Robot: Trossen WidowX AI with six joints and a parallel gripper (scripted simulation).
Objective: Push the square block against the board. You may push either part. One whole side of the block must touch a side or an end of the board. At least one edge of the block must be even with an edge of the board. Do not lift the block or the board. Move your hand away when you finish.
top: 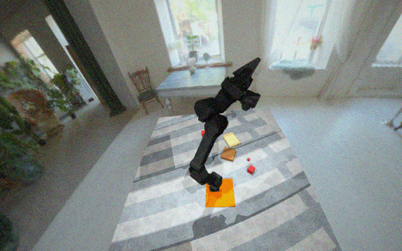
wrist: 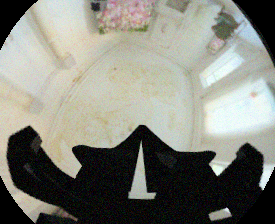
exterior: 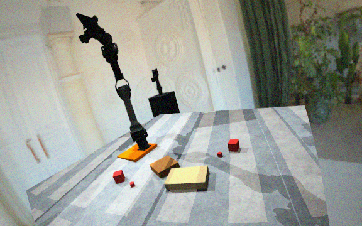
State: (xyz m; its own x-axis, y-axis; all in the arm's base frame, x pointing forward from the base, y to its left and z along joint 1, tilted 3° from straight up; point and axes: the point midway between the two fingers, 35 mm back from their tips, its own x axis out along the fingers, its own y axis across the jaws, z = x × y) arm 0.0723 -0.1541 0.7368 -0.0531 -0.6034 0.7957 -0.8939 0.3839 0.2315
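Pale walls, tall windows and leafy plants surround a grey-and-white striped table top (top: 173, 216) (exterior: 259, 194), on which the loose pieces lie. A long black jointed arm (top: 204, 150) (exterior: 130, 110) rises from it, reaching up and out over the far part in the top view. Its black parallel-jaw gripper (top: 258, 59) (exterior: 78, 14) (wrist: 141, 127) is closed, fingertips together, with nothing held, and is well above the pieces. A flat orange square plate (top: 229, 200) (exterior: 127, 156) lies under the arm's foot. The pale yellow rectangular slab (top: 232, 139) (exterior: 186, 175), probably the board, lies flat; beside it, on the side toward the arm's foot, the brown squarish wooden block (top: 228, 154) (exterior: 163, 166) sits turned at an angle. Whether their corners touch, I cannot tell, but no whole side meets and the edges don't line up. Two red cubes (top: 251, 169) (exterior: 119, 176) (exterior: 233, 145) and two tiny red cubes (top: 248, 159) (exterior: 132, 184) (exterior: 220, 154) lie apart from them. The job looks to be at the approach, ahead of pushing. Next, the shut fingers should come down low beside the block's outer side, then nudge it square and flush without lifting either part.
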